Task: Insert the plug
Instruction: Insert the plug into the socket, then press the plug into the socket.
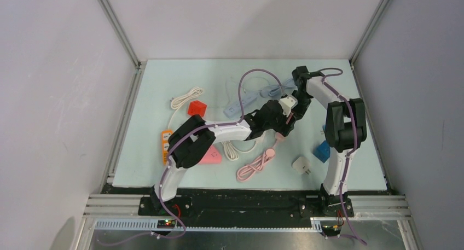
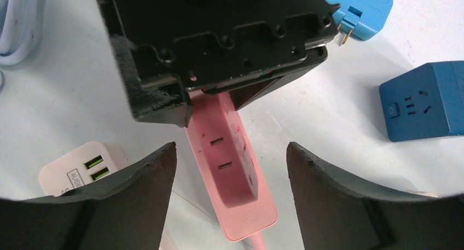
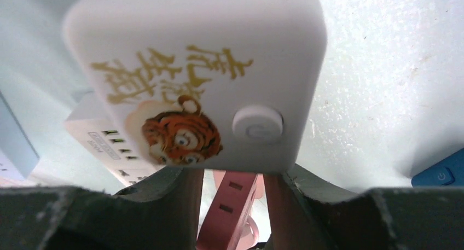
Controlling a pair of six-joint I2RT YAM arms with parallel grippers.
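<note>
The plug [image 3: 208,69] is a white cube with a tiger picture and a round button; it fills the right wrist view and covers the tips of my right gripper [image 3: 234,173]. Below it, the pink power strip [image 3: 227,211] shows between that gripper's fingers. I cannot tell whether those fingers still clamp the plug. From above, the plug [image 1: 288,102] sits at my right gripper [image 1: 293,109], over the pink strip [image 1: 279,134]. My left gripper [image 2: 231,146] is open, its fingers on either side of the pink strip [image 2: 232,173] without touching it. The strip's far end is hidden under the right gripper's black body.
A dark blue socket cube [image 2: 424,99], a light blue plug [image 2: 361,9] and a white USB charger [image 2: 82,170] lie around the strip. Further left are a red cube [image 1: 196,108], an orange strip [image 1: 166,146], a pale blue strip [image 1: 243,103] and a coiled pink cable [image 1: 254,165].
</note>
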